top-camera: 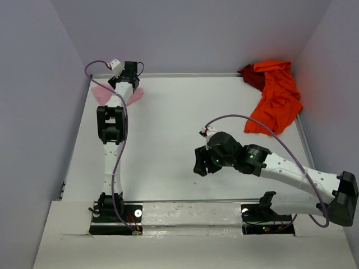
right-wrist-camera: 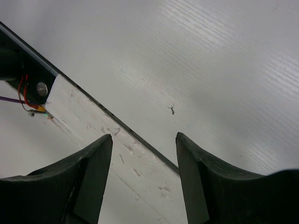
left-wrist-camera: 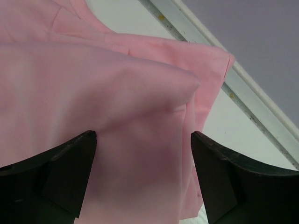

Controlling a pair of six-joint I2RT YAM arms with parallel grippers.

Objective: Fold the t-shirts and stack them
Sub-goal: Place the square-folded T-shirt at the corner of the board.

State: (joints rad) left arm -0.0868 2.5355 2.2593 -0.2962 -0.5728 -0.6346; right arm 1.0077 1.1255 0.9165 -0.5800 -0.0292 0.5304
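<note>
My left end effector [left-wrist-camera: 142,140] gapes wide over a fold of the pink t-shirt [left-wrist-camera: 93,70] at the far left corner of the tabletop [top-camera: 179,112]. My right end effector [right-wrist-camera: 144,140] hangs open and empty over the near tabletop, while the orange-red t-shirt [top-camera: 277,101] lies crumpled far right, partly over the dark red t-shirt [top-camera: 251,75].

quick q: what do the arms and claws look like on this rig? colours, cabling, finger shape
Both arms match. Left arm and right arm: white tube links, bulky black joint housings, black bases. A thin purple cable loops loosely along each arm. Left claw and right claw: two matte black wedge-shaped fingers with flat inner faces, no markings visible.
</note>
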